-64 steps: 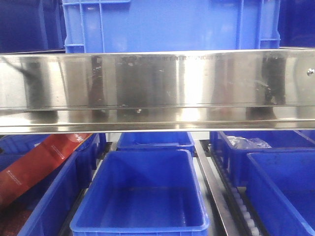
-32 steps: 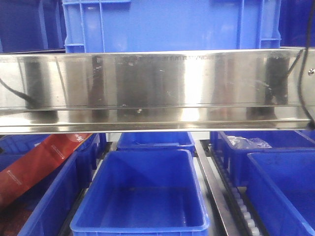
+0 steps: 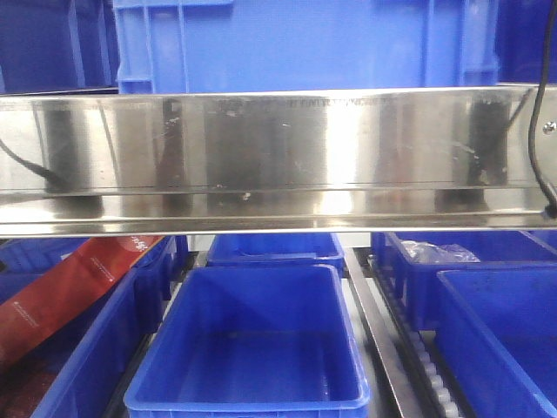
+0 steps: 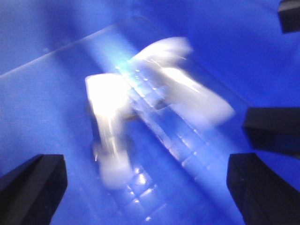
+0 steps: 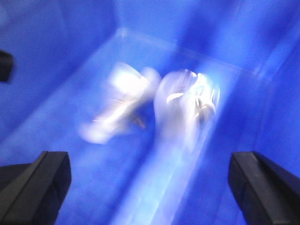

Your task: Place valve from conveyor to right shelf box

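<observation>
Both wrist views are motion-blurred and look down into blue boxes. In the left wrist view my left gripper (image 4: 147, 192) is open and empty, its black fingers (image 4: 33, 187) wide apart above two blurred silvery valves (image 4: 110, 122) on the blue floor. In the right wrist view my right gripper (image 5: 149, 187) is open and empty, its fingers (image 5: 265, 187) wide apart above two blurred pale valves (image 5: 187, 103) in a blue box (image 5: 56, 56). The conveyor is in the front view. Neither gripper shows in the front view.
A shiny steel conveyor rail (image 3: 278, 157) crosses the front view. Below it are a blue box in the middle (image 3: 252, 401), blue boxes at the right (image 3: 496, 331), a red carton (image 3: 61, 296) at the left and a roller track (image 3: 431, 366). A black cable (image 3: 540, 131) hangs at the right.
A black cable has come into view at the right edge of the front view. Dark reflections in the steel rail have shifted. The boxes have not moved.
</observation>
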`<state>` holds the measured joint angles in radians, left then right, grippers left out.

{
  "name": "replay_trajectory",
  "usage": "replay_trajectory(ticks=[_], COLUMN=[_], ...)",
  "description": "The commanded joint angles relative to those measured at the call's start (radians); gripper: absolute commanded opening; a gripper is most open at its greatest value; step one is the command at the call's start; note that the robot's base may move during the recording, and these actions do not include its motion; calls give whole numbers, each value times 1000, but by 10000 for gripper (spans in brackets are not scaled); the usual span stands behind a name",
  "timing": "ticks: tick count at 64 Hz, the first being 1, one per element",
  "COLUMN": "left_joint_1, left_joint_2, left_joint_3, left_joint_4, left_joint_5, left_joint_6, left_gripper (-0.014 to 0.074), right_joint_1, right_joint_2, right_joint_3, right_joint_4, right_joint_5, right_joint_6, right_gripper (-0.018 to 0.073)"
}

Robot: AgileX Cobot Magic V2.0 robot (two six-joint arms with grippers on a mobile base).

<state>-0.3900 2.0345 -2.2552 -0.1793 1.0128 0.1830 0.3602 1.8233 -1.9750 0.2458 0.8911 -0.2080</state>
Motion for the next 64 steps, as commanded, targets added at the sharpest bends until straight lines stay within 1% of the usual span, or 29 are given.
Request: replay_trajectory(ticks=[1,5,8,11,14,17,21,23,24,27,30,32,35,39,42,49,53,60,64], left_joint_1=[-3,-3,-3,-3,-3,-3,-3,-3,-3,-3,-3,-3,-3,-3,-3,-3,-3,-3,-3], left_joint_2=[-50,-82,-110,-140,-172,-203,-245,-268,-276,-305,-335,-353,-372,-394,-412,-469,-510,-594,-657], left_joint_3=[-12,-12,-12,-12,-12,-12,-12,-12,-12,-12,-12,-12,-12,-12,-4,49,100,237,346], left_joint_4=[-10,-10,-7,-5,-5,-3,8,18,26,52,93,126,212,297,330,340,340,340,340], left_joint_5=[2,14,22,24,24,29,41,50,55,71,93,108,133,169,182,162,135,59,1], left_joint_6=[-6,-6,-6,-6,-6,-6,-6,-6,-6,-8,-29,-61,-113,-167,-183,-183,-195,-214,-222], left_gripper=[567,536,481,420,330,227,70,8,-35,-115,-111,-111,-111,-111,-111,-111,-111,-111,-111], right_joint_1=[-1,-3,-5,-9,-11,-20,-31,-40,-43,-57,-74,-86,-98,-111,-118,-121,-121,-121,-121], right_joint_2=[-58,-98,-128,-160,-188,-225,-268,-292,-301,-330,-361,-376,-400,-435,-471,-550,-600,-697,-761], right_joint_3=[-8,-8,-8,-8,-8,-8,-8,-8,-8,-8,-8,-8,-1,28,67,207,315,521,632], right_joint_4=[1,1,1,1,1,1,1,1,1,1,1,1,1,-9,-22,-51,-51,-51,-51], right_joint_5=[-22,-24,-24,-24,-24,-24,-22,-20,-18,-11,2,10,23,21,12,-23,-69,-175,-243], right_joint_6=[-5,-5,-5,-5,-5,-5,-5,-5,-5,-5,-5,-5,-5,-5,-5,-5,-5,-5,-5], right_gripper=[541,477,417,314,225,101,-31,-94,-116,-169,-155,-154,-154,-154,-154,-154,-154,-154,-154])
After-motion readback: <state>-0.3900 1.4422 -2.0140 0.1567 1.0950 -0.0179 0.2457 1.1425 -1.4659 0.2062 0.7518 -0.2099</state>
